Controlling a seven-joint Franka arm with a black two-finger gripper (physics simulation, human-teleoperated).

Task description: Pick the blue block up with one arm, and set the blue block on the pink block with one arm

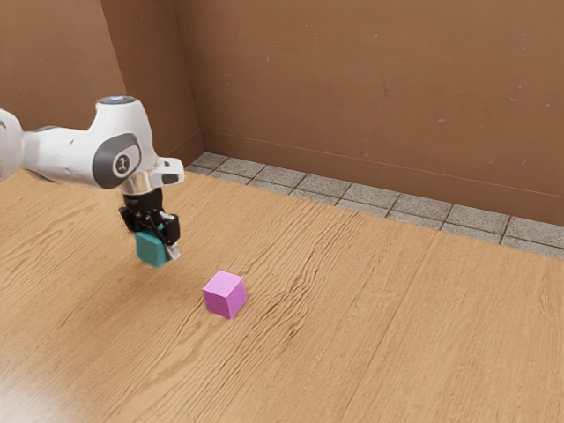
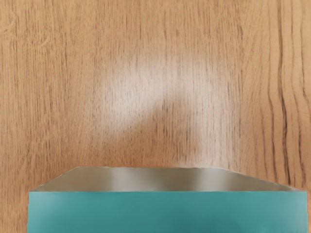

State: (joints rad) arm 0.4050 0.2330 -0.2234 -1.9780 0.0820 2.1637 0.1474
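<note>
Plainly, the black two-finger pincer (image 1: 157,240) is closed on the small teal-blue cube (image 1: 150,251), its fingers pressed against two opposite sides and holding it clear of the pale wooden desk (image 1: 352,335).

The nearest risk lies in the grip itself. How much of the cube's sides the fingers cover is hard to make out from the side, so a shallow hold may let the cube twist or slip during the carry.

Farther out, toward the exterior view's right, the small pink cube (image 1: 224,293) sits alone on the desk, near the pincer but apart from it. If the blue one travels too low, it would probably knock the pink one aside. The pink cube's top is a small target, so an off-centre release could leave the blue one tipping off an edge.

Seen from the hand, the teal-blue cube (image 2: 165,211) shows a flat, matte face with a straight, crisp edge, hanging over bare wood grain (image 2: 146,73). From the side it looks solid and sharp-cornered, much the same size as the pink one.
</note>
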